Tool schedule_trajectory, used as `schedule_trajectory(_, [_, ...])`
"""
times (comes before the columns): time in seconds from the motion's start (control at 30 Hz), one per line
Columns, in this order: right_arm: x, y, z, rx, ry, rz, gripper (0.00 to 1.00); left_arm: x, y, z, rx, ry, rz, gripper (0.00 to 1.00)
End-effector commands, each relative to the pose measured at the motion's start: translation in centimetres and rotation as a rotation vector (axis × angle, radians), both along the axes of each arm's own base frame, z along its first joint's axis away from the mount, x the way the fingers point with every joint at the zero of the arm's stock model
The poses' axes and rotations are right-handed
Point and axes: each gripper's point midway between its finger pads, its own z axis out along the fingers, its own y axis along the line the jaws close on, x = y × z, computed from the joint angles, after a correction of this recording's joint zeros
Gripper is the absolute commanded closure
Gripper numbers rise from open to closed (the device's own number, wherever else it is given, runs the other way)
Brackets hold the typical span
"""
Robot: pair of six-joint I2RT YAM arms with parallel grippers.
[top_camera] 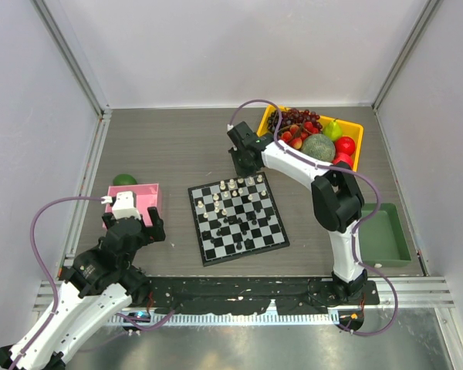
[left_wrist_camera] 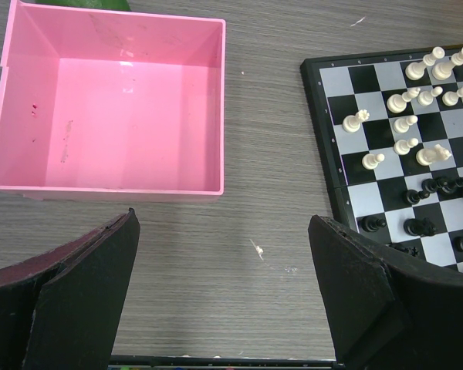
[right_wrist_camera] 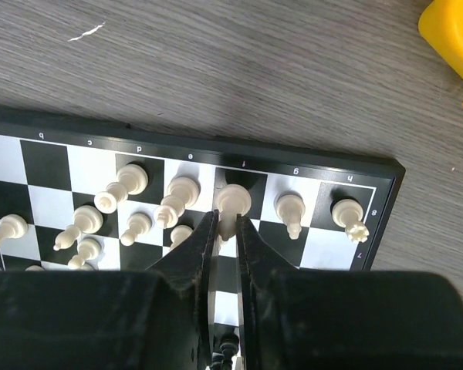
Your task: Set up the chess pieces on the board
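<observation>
The board (top_camera: pixel 274 229) lies at the table's middle, with white chess pieces (top_camera: pixel 235 189) on its far rows and black ones (top_camera: pixel 235 227) bunched mid-board. My right gripper (top_camera: pixel 243 166) hangs over the far edge. In the right wrist view the gripper (right_wrist_camera: pixel 225 227) is shut on a white piece (right_wrist_camera: pixel 235 199) whose base rests on a dark square of the back row, by the board's rim (right_wrist_camera: pixel 309 160). My left gripper (top_camera: pixel 131 220) (left_wrist_camera: pixel 224 254) stands open over bare table, left of the board's border (left_wrist_camera: pixel 324 146), with nothing between its fingers (left_wrist_camera: pixel 85 293).
An empty pink tray (top_camera: pixel 150 193) (left_wrist_camera: pixel 108 116) sits just ahead of the left gripper, a green fruit (top_camera: pixel 125 179) behind it. A yellow fruit bin (top_camera: pixel 355 127) (right_wrist_camera: pixel 451 38) stands at the back right. A green tray (top_camera: pixel 382 235) lies right of the right arm.
</observation>
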Motion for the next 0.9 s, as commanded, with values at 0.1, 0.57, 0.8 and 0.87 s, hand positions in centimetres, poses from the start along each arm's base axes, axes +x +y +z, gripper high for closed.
schedule_trajectory(0.1, [1.5, 0.9, 1.2, 0.034, -0.038, 0.009, 0.88, 0.5, -0.2, 0.6, -0.025, -0.031, 0.018, 0.01])
schedule_trajectory(0.57, [0.9, 0.5, 0.0, 0.013, -0.007, 0.011, 0.84, 0.5, -0.1, 0.7, -0.03, -0.035, 0.018, 0.01])
schedule_trajectory(0.8, [0.9, 0.7, 0.3, 0.019, -0.004, 0.024, 0.82, 0.5, -0.1, 0.7, -0.03, -0.035, 0.018, 0.0])
schedule_trajectory(0.87, [1.0, 0.7, 0.3, 0.017, -0.004, 0.023, 0.8, 0.5, -0.1, 0.7, -0.03, -0.034, 0.019, 0.0])
